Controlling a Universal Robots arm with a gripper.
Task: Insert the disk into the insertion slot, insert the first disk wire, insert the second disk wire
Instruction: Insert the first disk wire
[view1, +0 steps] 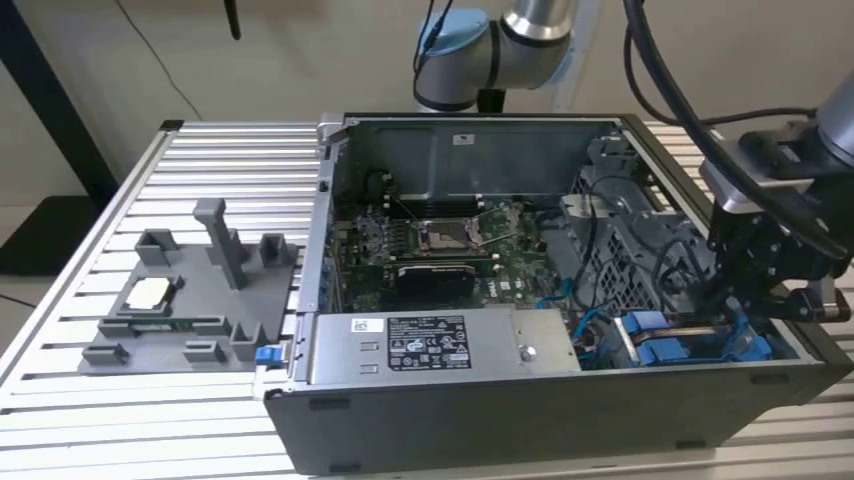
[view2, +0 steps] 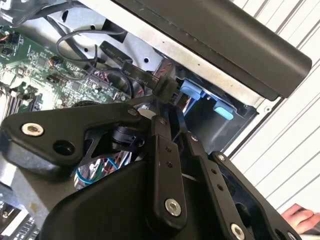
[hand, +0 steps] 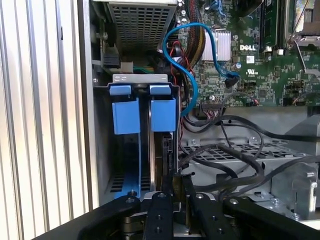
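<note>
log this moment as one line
claw: shut on black wire connector | place: at insertion slot, beside blue tabs | wire: not yet plugged

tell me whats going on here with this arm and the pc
The arm's end effector is down in the open PC case at the drive bay, beside its blue tabs. It looks shut on a black cable connector, held right at the bay. Whether it is plugged in, I can't tell.
</note>
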